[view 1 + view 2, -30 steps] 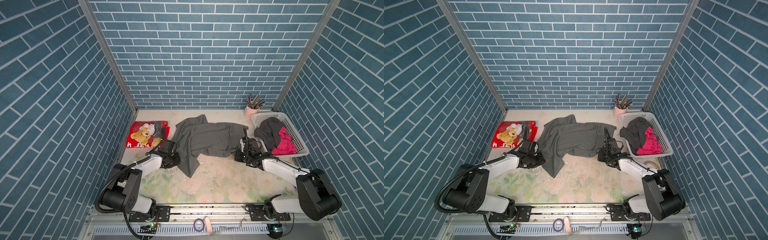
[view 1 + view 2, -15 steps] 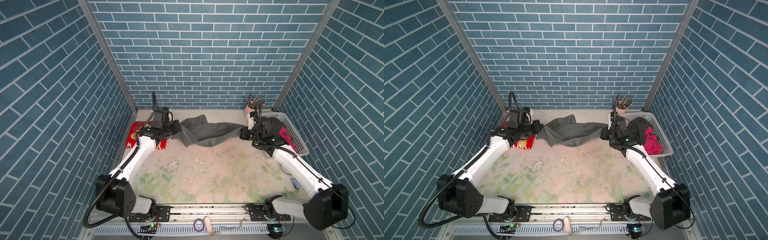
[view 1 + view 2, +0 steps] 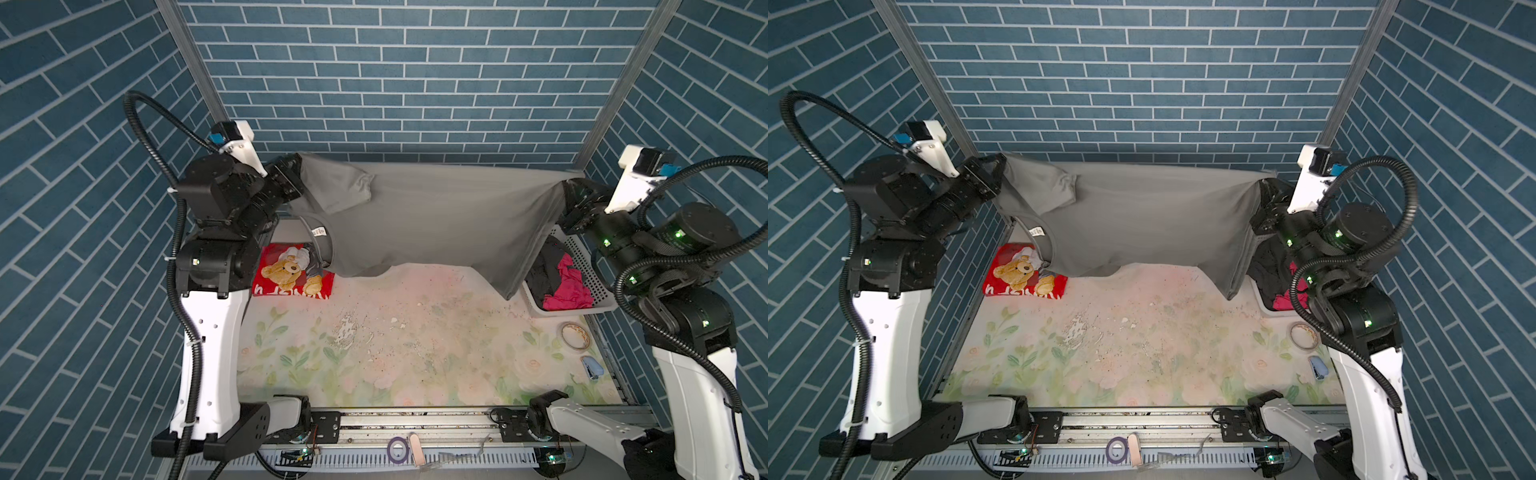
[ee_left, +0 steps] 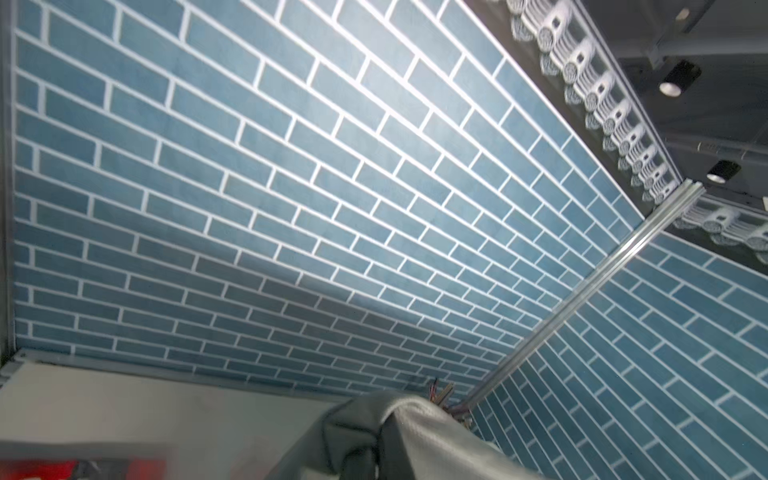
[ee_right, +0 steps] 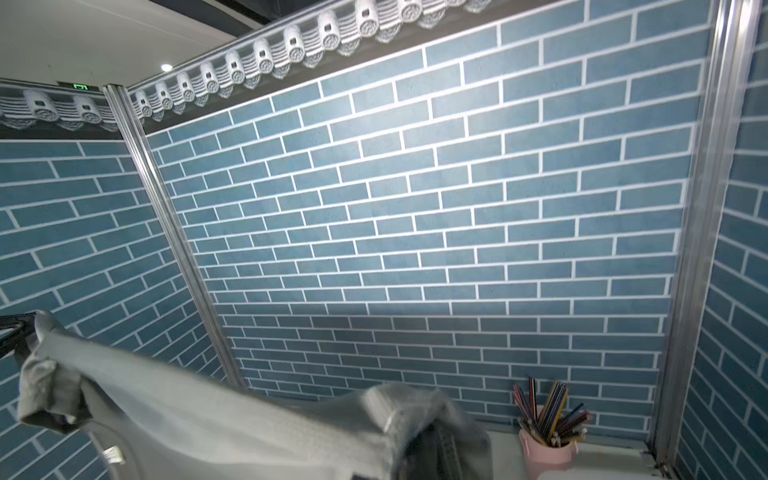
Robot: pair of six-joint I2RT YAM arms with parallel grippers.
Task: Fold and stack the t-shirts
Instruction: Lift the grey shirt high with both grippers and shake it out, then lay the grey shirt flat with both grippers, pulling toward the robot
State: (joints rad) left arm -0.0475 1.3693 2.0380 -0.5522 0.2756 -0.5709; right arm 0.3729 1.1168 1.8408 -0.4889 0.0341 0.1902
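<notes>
The grey t-shirt [image 3: 436, 216] hangs stretched between the left gripper [image 3: 297, 174] and right gripper [image 3: 570, 195], both clamped on its corners. Its white neck label [image 3: 318, 230], below the left fingers [image 3: 286, 167], is too small to read.

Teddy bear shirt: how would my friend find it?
Look at the flowery table, then its far left corner, beneath the grey t-shirt held up in the air. The folded red t-shirt lies flat there. Only it has a teddy bear print; the magenta cloth in the basket is plain.
</notes>
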